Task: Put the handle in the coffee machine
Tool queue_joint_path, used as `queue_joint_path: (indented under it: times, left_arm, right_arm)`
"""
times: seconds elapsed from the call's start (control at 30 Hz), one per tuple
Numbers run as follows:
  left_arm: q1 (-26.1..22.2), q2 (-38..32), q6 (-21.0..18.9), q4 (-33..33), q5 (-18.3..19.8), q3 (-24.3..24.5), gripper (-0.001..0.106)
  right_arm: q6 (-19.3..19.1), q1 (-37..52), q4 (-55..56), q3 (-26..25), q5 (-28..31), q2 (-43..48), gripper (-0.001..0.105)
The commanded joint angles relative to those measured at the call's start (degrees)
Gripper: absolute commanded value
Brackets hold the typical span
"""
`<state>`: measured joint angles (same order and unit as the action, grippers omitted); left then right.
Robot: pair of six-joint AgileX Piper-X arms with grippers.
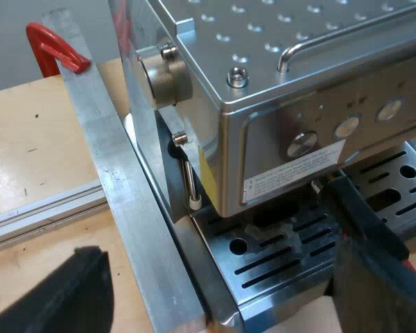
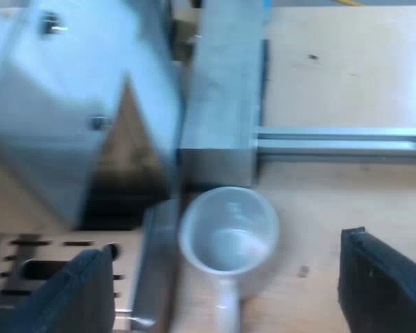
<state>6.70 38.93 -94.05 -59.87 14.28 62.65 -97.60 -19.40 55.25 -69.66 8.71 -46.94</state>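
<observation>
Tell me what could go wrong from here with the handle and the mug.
1. The dark handle sits at the front of the espresso machine, close by one finger of the open left end effector. A sideways drift could knock it if it isn't locked in.
2. The open right end effector hangs over the mug, which stands close beside the drip tray. Dropping lower could tip it.

It looked like a workshop or lab bench, not a kitchen. The coffee machine [image 1: 298,62] stood on a bare plywood top [image 1: 28,152], hemmed in by a raw aluminium bar [image 1: 118,187] with a metal rail [image 1: 41,211] running along the wood. A red clamp [image 1: 52,45] sat at the top's edge. A white mug [image 2: 229,232] stood on the same wood by the bar's end.
</observation>
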Motion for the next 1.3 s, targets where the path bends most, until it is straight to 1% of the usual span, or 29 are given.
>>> queue_joint_path:
  times: [0.03, 0.27, 0.3, 0.37, 0.43, 0.57, 0.63, 1.03, 1.23, 1.3]
  left_arm:
    - [0.0, 0.0, -0.8, 0.2, -0.9, 0.4, 0.067]
    - [-0.3, -0.1, -0.3, -0.2, -0.7, 0.4, 0.067]
    - [-0.7, -0.2, 0.6, -0.8, -0.5, 0.4, 0.067]
    - [-1.4, -0.7, 2.0, -2.1, -0.4, 0.4, 0.067]
    - [-2.3, -1.8, 4.4, -3.2, -0.4, 0.4, 0.067]
    - [-2.9, -4.7, 4.7, -2.8, -0.4, 0.4, 0.067]
    - [-2.9, -7.2, 4.7, -2.8, -0.4, 0.4, 0.067]
    - [-2.9, -23.4, 4.7, -2.9, -0.4, -0.1, 0.067]
    - [-2.9, -29.7, 4.8, -3.5, -0.4, -1.6, 0.067]
    - [-2.9, -31.1, 5.7, -4.4, -0.4, -1.8, 0.067]
  right_arm:
    - [-2.7, 4.9, 2.8, -0.7, -2.5, 2.0, 0.069]
    - [-6.0, 16.8, 7.6, -0.7, -8.7, 5.6, 0.069]
    - [-6.8, 18.9, 8.1, -0.7, -10.0, 6.4, 0.069]
    - [-6.8, 21.6, 8.6, -0.7, -10.9, 7.7, 0.069]
    - [-8.5, 24.1, 9.1, -0.7, -12.5, 9.6, 0.069]
    - [-10.4, 25.2, 9.1, -0.7, -12.9, 13.0, 0.069]
    - [-10.6, 25.2, 9.3, -0.7, -12.9, 15.9, 0.069]
    - [-10.6, 25.2, 11.3, -0.7, -12.9, 31.6, 0.069]
    - [-10.6, 25.2, 13.3, -0.8, -12.9, 38.9, 0.069]
    - [-10.6, 25.2, 14.3, -0.8, -12.9, 40.5, 0.069]
